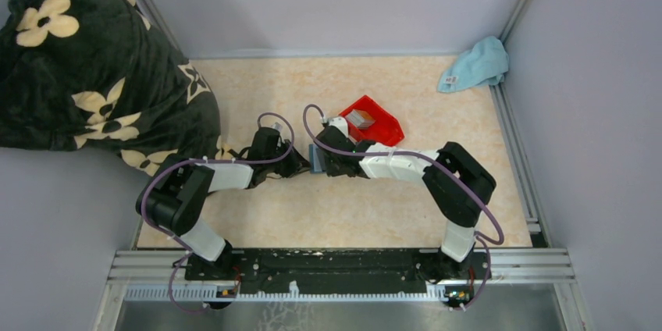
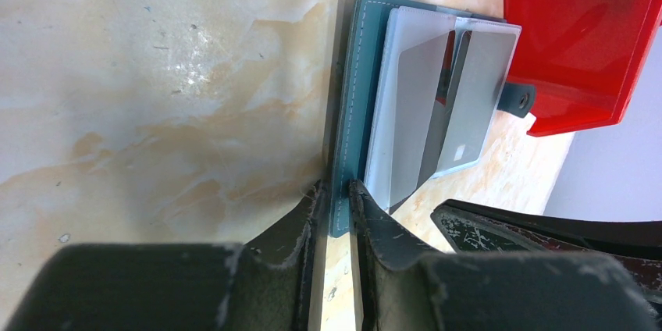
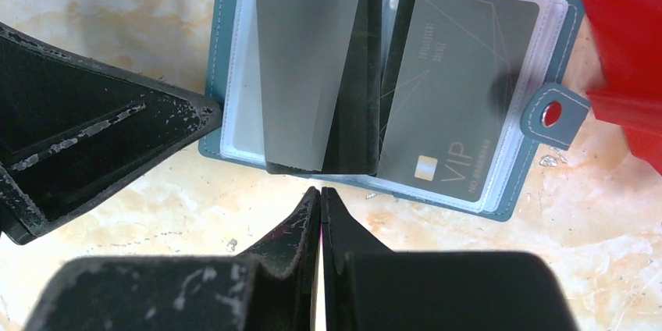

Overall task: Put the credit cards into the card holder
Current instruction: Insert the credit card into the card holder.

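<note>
The teal card holder [image 3: 228,50] lies open on the table, with clear sleeves and a snap tab [image 3: 553,114]. One grey credit card [image 3: 312,73] sits in its left sleeve, its near edge poking out a little. A dark VIP card [image 3: 457,97] sits in the right sleeve. My left gripper [image 2: 337,198] is shut on the holder's teal cover edge [image 2: 351,97]. My right gripper [image 3: 321,194] is shut and empty, its tips just short of the grey card's near edge. More cards [image 1: 360,118] stand in the red bin.
The red plastic bin [image 1: 373,120] sits right behind the holder and fills the corner of both wrist views [image 3: 624,34]. A light blue cloth [image 1: 476,64] lies at the back right. A dark flowered blanket [image 1: 94,65] covers the left side.
</note>
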Tool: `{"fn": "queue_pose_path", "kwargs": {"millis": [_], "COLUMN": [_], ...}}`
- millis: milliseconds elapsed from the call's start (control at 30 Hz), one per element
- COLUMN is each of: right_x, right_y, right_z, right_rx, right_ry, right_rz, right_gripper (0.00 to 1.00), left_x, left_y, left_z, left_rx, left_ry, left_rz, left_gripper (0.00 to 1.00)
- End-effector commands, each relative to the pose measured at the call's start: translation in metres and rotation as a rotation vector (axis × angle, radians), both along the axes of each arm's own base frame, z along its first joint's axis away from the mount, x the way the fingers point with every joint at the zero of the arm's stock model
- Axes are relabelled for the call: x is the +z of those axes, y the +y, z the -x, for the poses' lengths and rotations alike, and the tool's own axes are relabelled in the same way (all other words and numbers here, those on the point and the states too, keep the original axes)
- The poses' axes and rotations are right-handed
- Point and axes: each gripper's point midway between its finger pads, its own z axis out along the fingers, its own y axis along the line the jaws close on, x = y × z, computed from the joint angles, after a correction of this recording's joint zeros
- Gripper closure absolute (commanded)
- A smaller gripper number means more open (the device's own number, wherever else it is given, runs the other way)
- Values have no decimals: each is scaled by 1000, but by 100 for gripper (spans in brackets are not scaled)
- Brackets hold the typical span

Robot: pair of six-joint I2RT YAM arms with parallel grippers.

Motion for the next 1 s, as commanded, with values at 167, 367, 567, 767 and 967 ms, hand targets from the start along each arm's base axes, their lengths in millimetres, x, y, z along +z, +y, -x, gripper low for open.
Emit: {"fn": "queue_pose_path", "kwargs": {"millis": [167,367,567,767,967], "right_x": [-9,-13,-9,-4,-5], "right_y": [9,14,21,31,38], "right_z": [5,6,1,-2,-7], "right_rx": [21,33,44,56,63], "right_ry": [26,33,24,20,19], "right_rz": [-10,-8,-17,-23,-18], "right_gripper": [98,98,98,98,98], "left_x": [-40,-40,-40,-42,-43], "left_y": [16,15,15,15,14], "left_z": [29,29,28,29,30], "left_rx": [-8,-10,-11,-12,-15], "left_ry": [134,135,136,141,144], "left_rz": [-108,-109,-108,-107,-105], "left_gripper": [76,76,77,77,77]}}
